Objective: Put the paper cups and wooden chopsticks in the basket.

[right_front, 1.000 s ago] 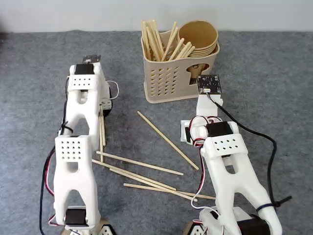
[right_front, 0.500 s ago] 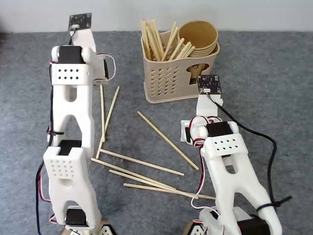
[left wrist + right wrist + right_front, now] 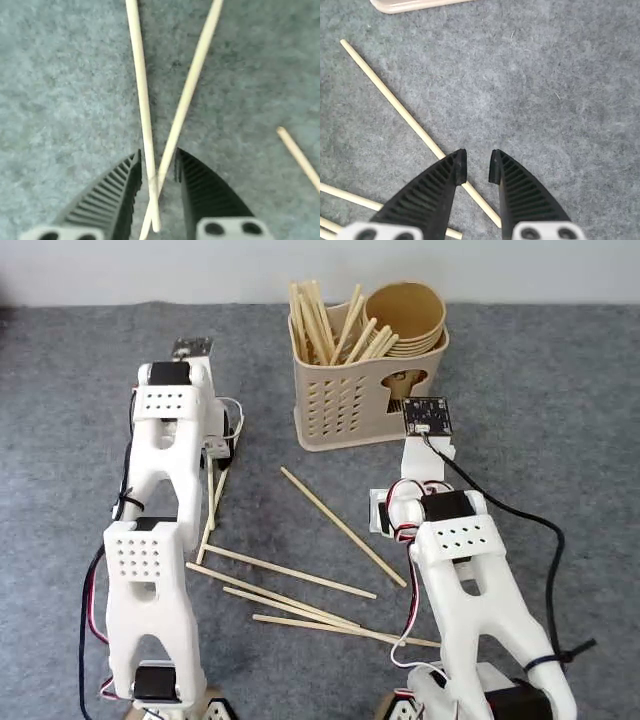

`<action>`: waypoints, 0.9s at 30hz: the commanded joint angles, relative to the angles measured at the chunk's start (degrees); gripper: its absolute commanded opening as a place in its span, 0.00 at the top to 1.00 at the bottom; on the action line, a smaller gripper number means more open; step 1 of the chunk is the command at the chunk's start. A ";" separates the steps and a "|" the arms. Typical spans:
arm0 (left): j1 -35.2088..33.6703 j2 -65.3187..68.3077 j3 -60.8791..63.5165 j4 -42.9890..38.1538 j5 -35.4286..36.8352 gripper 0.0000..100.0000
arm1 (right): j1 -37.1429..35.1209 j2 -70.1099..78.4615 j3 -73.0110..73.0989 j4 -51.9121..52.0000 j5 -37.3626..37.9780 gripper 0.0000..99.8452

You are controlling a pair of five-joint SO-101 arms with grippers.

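- basket: beige, perforated, upright near the far edge of the gray carpet.
- paper cups: nested stack in the basket's right part; a bundle of chopsticks stands beside it (the ends lean out over the rim).
- left gripper: low over the carpet, fingers a little apart, straddling two crossed chopsticks; contact cannot be told.
- right gripper: fingers slightly parted, holding nothing. A long chopstick passes under one fingertip. Bare carpet lies between the gripper and the basket's base edge.
- loose chopsticks: several, fanned on the carpet between the two arms.
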 commanded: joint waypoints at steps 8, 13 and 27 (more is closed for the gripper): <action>-0.35 5.45 -0.13 -1.93 -0.79 0.88 | 0.40 -1.54 -0.53 -1.80 -0.79 0.91; -0.18 6.15 -0.13 -1.76 -0.79 0.91 | 0.40 -1.54 -0.53 -1.80 -0.79 0.91; 0.18 -5.45 -1.10 3.16 -0.35 0.99 | 0.40 -1.54 -0.53 -1.80 -0.79 0.91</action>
